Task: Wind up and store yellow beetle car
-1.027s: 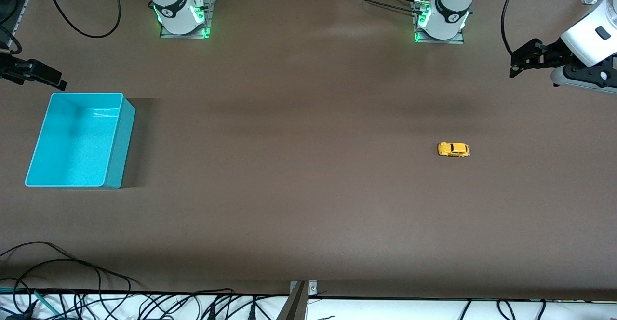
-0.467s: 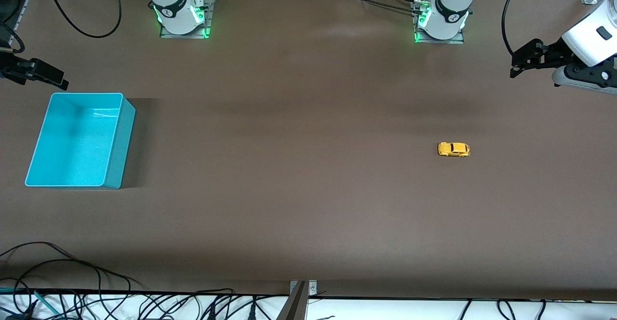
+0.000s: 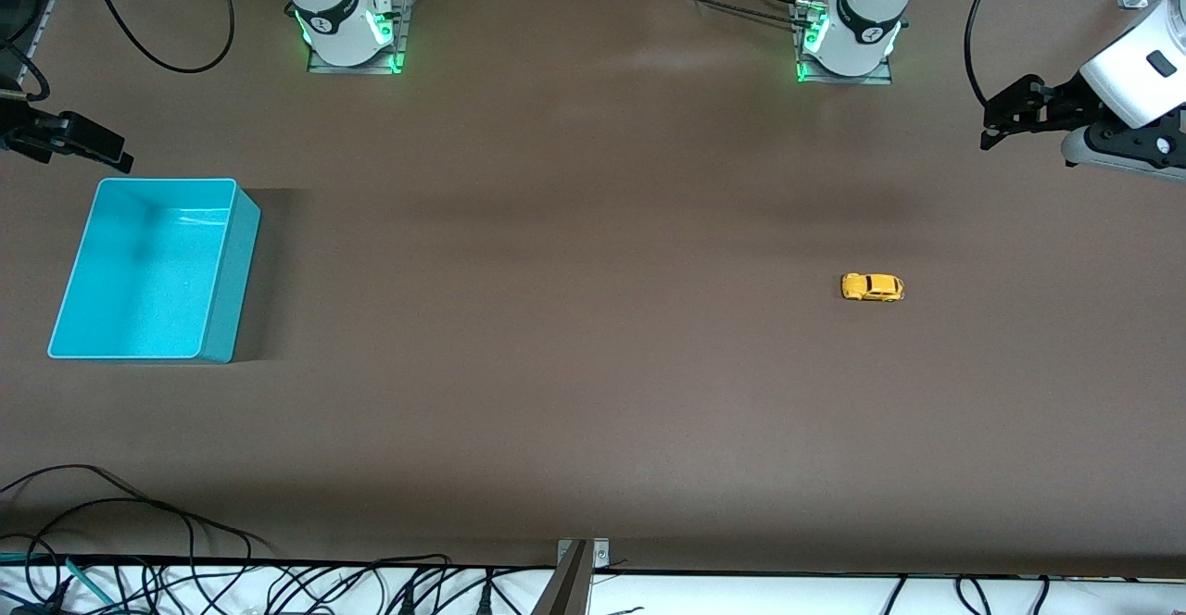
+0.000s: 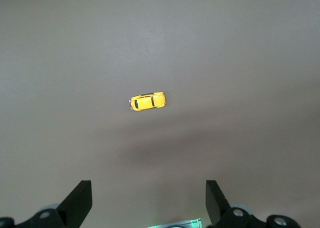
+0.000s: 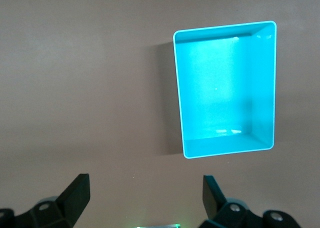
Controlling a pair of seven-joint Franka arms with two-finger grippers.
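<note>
left hand (image 4: 147,208): mine, fingers spread, empty, high over the surface (image 3: 593,365) at my left arm's end
right hand (image 5: 145,203): spread, empty, up beside the bin (image 3: 148,268)
car (image 3: 872,287): upright on the surface, well apart from the bin

Brown table (image 3: 593,365), black cables (image 3: 139,541) along its near edge.

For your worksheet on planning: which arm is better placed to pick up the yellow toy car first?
Probably the left. The yellow beetle car lies toward its end of the table, and the left gripper has open fingers. The right gripper waits by the turquoise bin.
</note>
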